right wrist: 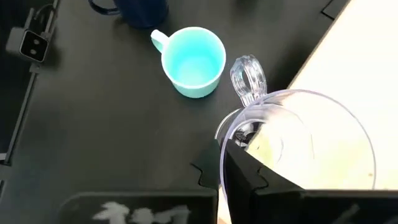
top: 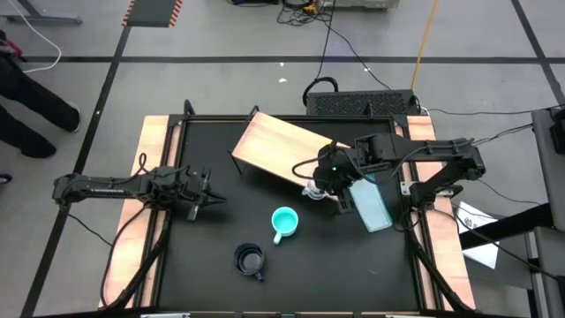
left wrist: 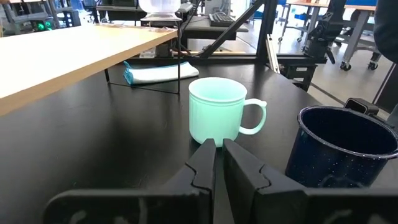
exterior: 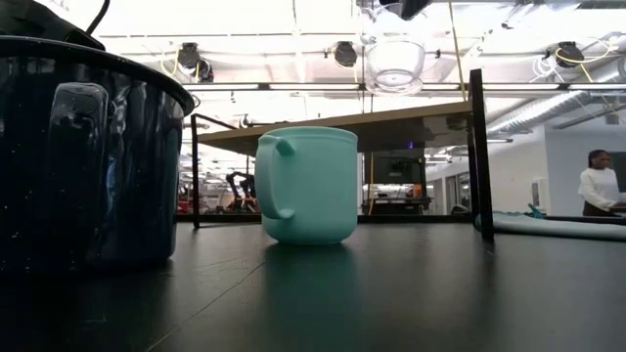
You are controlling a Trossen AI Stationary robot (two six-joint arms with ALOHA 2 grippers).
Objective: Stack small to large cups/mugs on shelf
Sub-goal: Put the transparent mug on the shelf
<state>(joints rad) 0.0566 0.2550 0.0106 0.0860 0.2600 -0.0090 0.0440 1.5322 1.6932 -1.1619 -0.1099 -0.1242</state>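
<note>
Right gripper [right wrist: 239, 163] has the small clear cup [right wrist: 298, 143] pinched at the rim, one finger inside and one outside, and it's carrying it high, right at the near edge of the shelf [top: 282, 148], the cup's handle pointing out toward the open tabletop. That edge is the whole story: from the wrist view the cup's body sits partly over the pale board and partly over black table, so I'd judge the carry needs to go further in over the wood before any lowering. From table height the clear cup hangs above the board's top, upright, mouth up, its base apart from the wood. The turquoise mug [top: 283, 222] stands on the table just in front of the shelf, the black mug [top: 250, 261] nearer the front edge still. Left gripper [left wrist: 217, 163] waits low at the table's left side, fingers pressed together on nothing, aimed at the turquoise mug. Hard to read: the cup's glassy wall blurs where its base ends, and the arm hides it from overhead
</note>
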